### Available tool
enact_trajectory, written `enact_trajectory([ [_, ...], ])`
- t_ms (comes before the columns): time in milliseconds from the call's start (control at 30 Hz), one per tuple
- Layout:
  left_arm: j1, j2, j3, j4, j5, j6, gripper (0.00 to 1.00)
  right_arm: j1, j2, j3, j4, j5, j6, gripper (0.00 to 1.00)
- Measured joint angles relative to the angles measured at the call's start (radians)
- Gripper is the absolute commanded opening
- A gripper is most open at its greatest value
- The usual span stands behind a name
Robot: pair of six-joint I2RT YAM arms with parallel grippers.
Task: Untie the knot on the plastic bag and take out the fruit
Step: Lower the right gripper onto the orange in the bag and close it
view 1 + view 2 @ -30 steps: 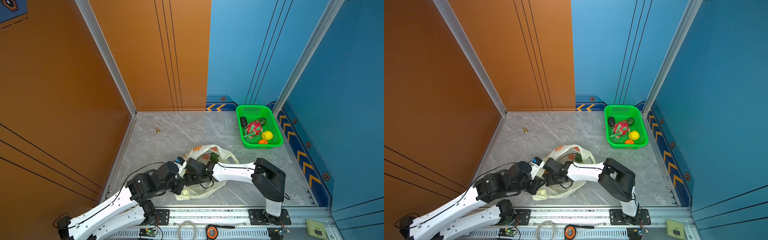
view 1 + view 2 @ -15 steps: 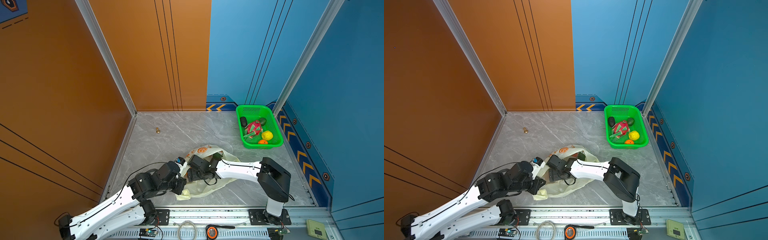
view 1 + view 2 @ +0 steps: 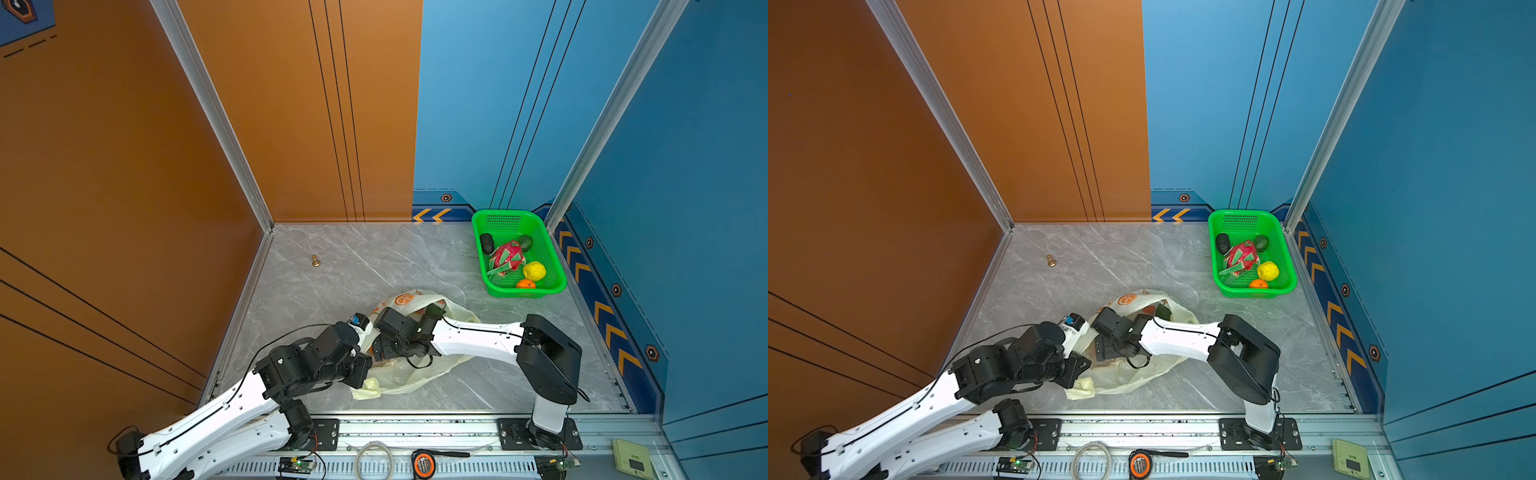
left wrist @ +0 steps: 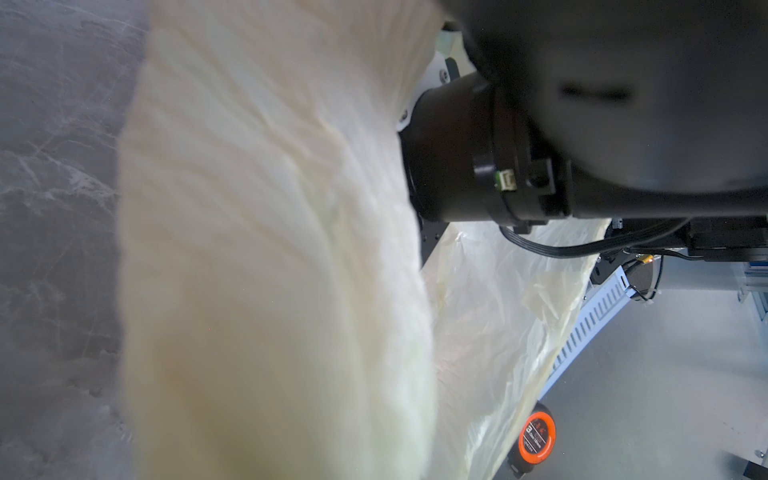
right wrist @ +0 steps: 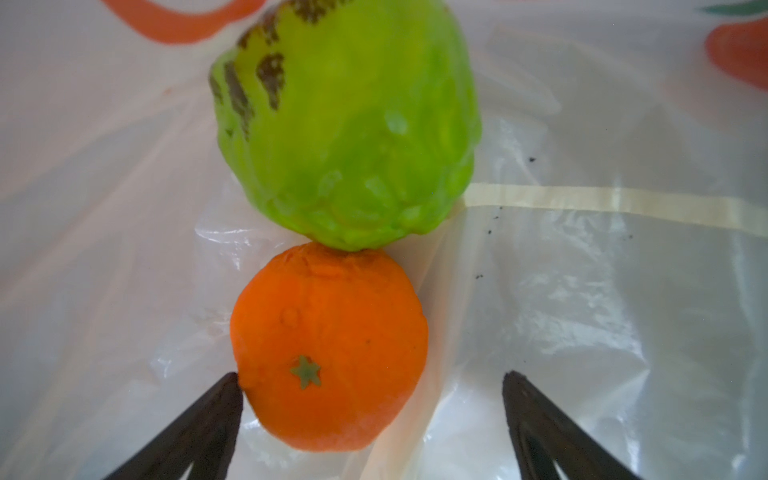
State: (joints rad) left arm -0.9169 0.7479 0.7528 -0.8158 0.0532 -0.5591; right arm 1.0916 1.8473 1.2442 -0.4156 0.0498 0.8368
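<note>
The plastic bag point(image 3: 415, 374) point(image 3: 1133, 374) lies crumpled on the marble floor in both top views. My left gripper point(image 3: 365, 370) is shut on the bag's near left edge, and its film point(image 4: 270, 249) fills the left wrist view. My right gripper point(image 5: 372, 376) point(image 3: 384, 347) reaches inside the bag, open. An orange fruit point(image 5: 328, 349) lies between its fingers, touching one fingertip point(image 5: 232, 386). A bumpy green fruit point(image 5: 349, 124) rests just beyond the orange. The knot is out of view.
A green basket point(image 3: 519, 216) at the back right holds a dragon fruit point(image 3: 508, 257), a lemon point(image 3: 534, 271), an orange point(image 3: 526, 284) and two dark avocados. A small brass figure point(image 3: 316, 261) stands at the back left. A tape measure point(image 3: 424, 463) lies on the front rail.
My right gripper has risen a little and shifted toward the back right and its jaws have spread slightly wider. The left gripper keeps its hold in the same place.
</note>
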Motion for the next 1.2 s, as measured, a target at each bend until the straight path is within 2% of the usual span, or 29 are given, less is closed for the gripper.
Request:
enact_trajectory([
  [500,0.001,-0.006,0.0,0.0,0.0,-0.006,0.0,-0.006,-0.041,0.008,0.143,-0.103,0.002,0.92],
  [1200,0.007,-0.027,-0.001,-0.023,0.0,-0.006,0.0,0.007,0.066,0.047,0.09,-0.075,-0.034,0.93],
])
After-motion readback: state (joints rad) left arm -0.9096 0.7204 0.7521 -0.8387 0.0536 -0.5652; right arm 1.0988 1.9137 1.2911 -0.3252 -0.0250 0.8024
